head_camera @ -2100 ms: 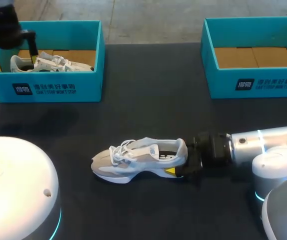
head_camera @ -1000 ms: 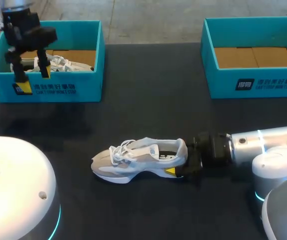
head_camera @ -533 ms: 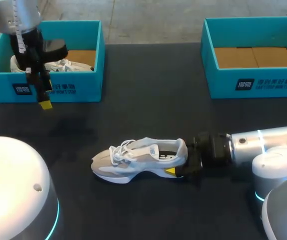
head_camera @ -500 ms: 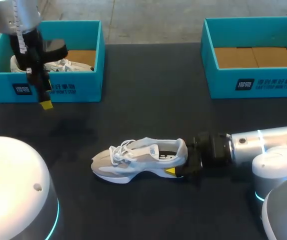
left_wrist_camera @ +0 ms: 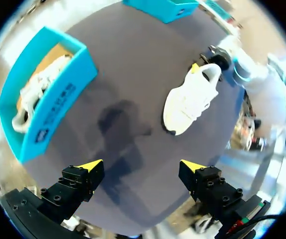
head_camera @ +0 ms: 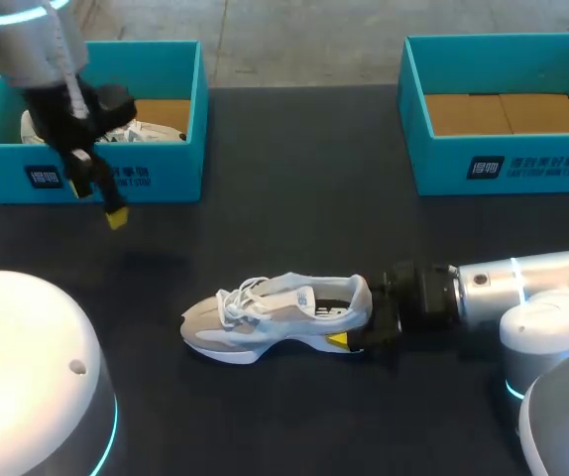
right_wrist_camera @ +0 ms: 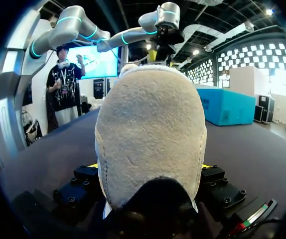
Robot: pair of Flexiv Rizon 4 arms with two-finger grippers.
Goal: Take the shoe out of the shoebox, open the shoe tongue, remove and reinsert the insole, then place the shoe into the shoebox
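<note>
- The white and grey lace-up sneaker (head_camera: 277, 315) is lying on its sole on the black tabletop (head_camera: 294, 198), out of both boxes and near the table's middle. Its toe is pointing toward my left side and its heel toward my right arm.
- The right gripper (head_camera: 362, 325) is clenching the sneaker's heel. In the right wrist view the suede heel is filling the gap, with a yellow-tipped finger pressing in on each side.
- The right arm is lying low and level along the table behind the shoe.
- The left gripper (left_wrist_camera: 140, 167) is hanging released above the table, its two yellow tips standing wide apart with nothing between them.
- In the head view it is hovering just in front of the teal cardboard shoebox on the left (head_camera: 166, 169), well apart from the sneaker.
- A second white sneaker (head_camera: 116, 127) is resting inside that left box.
- The teal cardboard shoebox on the right (head_camera: 508, 164) is sitting at the far right of the table, showing its brown cardboard floor.
</note>
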